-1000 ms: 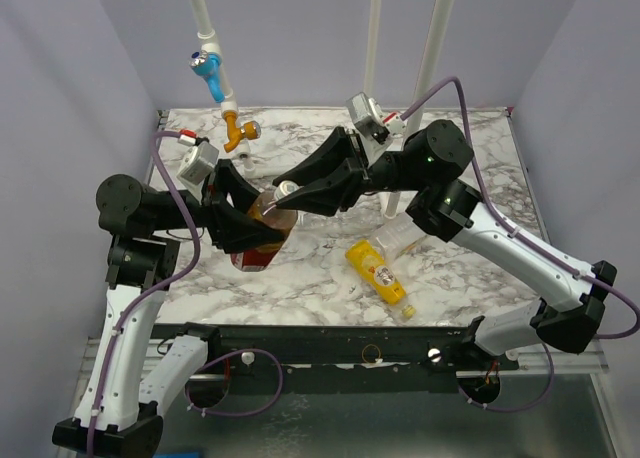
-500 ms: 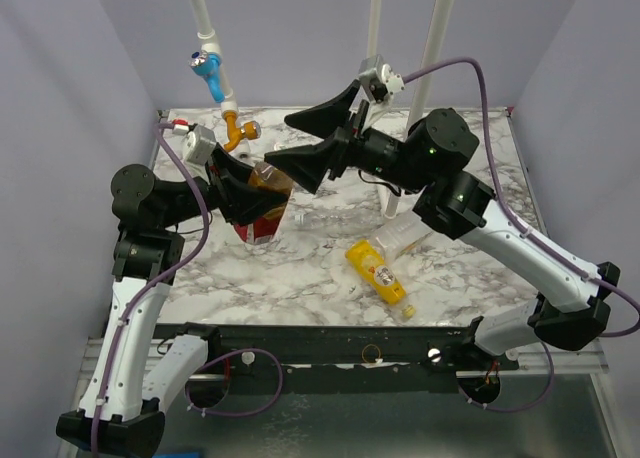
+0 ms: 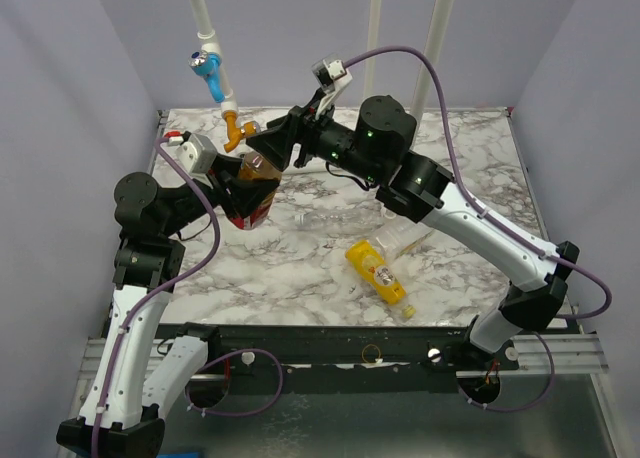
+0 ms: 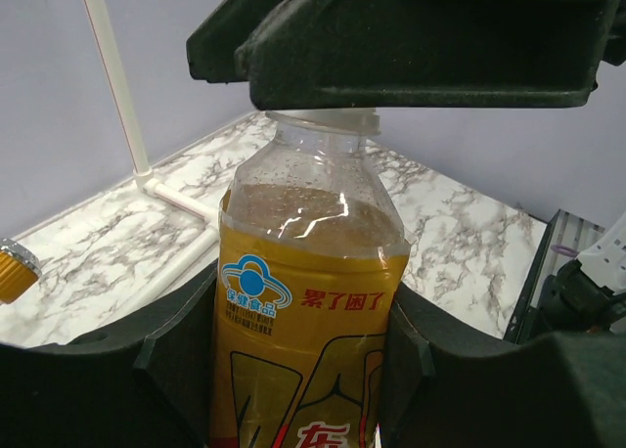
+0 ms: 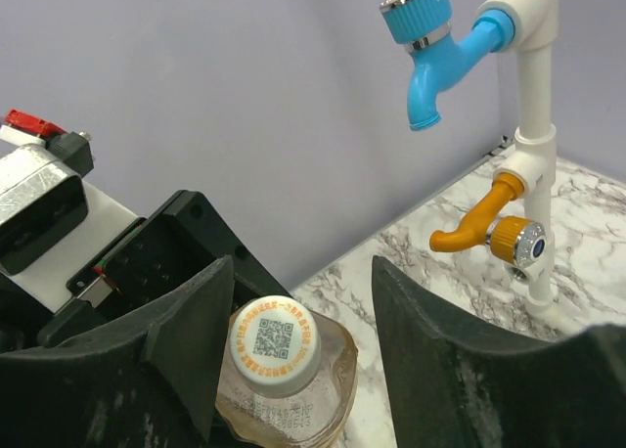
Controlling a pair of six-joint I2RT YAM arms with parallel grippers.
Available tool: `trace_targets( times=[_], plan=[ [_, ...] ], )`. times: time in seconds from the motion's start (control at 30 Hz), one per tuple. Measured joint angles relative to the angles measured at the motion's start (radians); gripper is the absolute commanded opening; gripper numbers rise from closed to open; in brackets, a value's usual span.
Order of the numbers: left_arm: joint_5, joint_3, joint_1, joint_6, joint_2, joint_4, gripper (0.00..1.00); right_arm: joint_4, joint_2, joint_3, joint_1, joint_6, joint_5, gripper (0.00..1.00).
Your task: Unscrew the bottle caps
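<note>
My left gripper (image 3: 232, 185) clamps the brown plastic bottle with red-and-yellow label (image 4: 308, 272) at far left, its white round screw cap (image 5: 275, 342) on. My right gripper (image 5: 303, 316) straddles that cap, jaws apart (not touching), the unscrewing already begun.

I am straddling the cap (image 5: 275, 341) with my right gripper (image 5: 301, 277): one finger is crowding it, the other is leaving a gap. Below, my left gripper (image 3: 240, 190) is boxing in the brown bottle (image 4: 308, 301) on both sides. The orange valve (image 5: 489, 235) and blue tap (image 5: 435, 37) are standing close behind. The yellow bottle (image 3: 378, 270), slim clear bottle (image 3: 335, 220) and wider clear bottle (image 3: 405, 238) are cluttering the middle of the table (image 3: 250, 268).
</note>
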Motion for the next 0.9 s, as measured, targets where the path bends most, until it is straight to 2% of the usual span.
trace_targets(
  times=[0.13,0.33,0.53,0.7,0.9],
  plan=[
    [-0.011,-0.003,0.0,0.015,0.0,-0.012,0.21,-0.004,0.011,0.0,0.0,0.017,0.0,0.47],
    [-0.015,-0.006,0.0,0.023,-0.001,-0.016,0.21,0.002,0.011,-0.003,0.0,0.035,0.0,0.18],
    [-0.014,-0.007,0.0,0.015,-0.002,-0.023,0.21,0.026,0.006,-0.024,0.0,0.039,-0.005,0.01],
    [0.046,-0.005,0.0,-0.047,0.002,-0.026,0.21,0.107,-0.04,-0.109,-0.005,0.01,-0.085,0.01],
    [0.278,0.047,-0.002,-0.241,0.029,0.04,0.21,0.255,-0.146,-0.224,-0.025,-0.056,-0.375,0.01]
  ],
)
